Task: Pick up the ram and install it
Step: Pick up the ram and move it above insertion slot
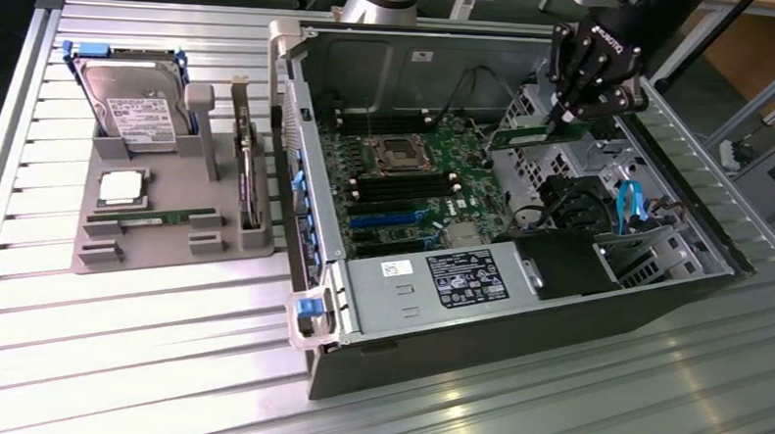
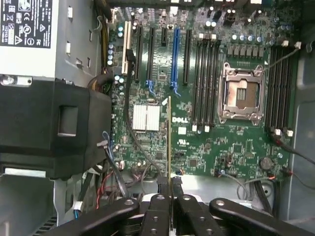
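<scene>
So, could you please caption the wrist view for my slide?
The gripper holds the ram edge-on over the motherboard.

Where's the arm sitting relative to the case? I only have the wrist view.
Observer: The gripper hangs over the open case, toward the exterior view's right, jaws shut on the ram.
Operator: Other stick?
Observer: A second ram stick lies in the grey fixture, to the exterior view's left of the case.
Operator: What else is on it?
Observer: A hard drive and an expansion card standing on edge.
</scene>
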### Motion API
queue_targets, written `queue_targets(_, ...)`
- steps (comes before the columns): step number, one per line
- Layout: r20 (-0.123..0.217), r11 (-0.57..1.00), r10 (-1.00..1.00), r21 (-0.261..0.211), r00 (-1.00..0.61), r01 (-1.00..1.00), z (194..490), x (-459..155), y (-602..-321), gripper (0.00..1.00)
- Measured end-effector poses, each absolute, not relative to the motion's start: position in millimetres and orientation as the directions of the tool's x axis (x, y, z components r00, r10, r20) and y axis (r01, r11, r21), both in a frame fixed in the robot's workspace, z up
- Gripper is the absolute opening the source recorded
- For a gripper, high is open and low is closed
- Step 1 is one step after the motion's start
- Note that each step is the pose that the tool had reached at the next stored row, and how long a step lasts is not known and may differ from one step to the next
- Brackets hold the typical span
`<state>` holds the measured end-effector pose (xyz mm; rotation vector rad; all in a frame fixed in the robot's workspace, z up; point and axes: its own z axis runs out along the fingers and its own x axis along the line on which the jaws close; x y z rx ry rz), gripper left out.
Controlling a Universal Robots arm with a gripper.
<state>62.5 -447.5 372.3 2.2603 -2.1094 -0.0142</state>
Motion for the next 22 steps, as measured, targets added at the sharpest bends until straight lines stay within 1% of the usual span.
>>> queue_targets(12,0.029,-0.071,-0.997,0.043,0.073,-0.997,346,9,-446,0.12)
queue_targets(16,0.03,-0.083,-0.996,0.043,0.084,-0.996,337,8,-445,0.12)
queue_targets(19,0.035,-0.082,-0.996,0.043,0.084,-0.996,335,8,-435,0.12)
queue_targets(22,0.039,-0.072,-0.997,0.044,0.073,-0.996,335,9,-432,0.12)
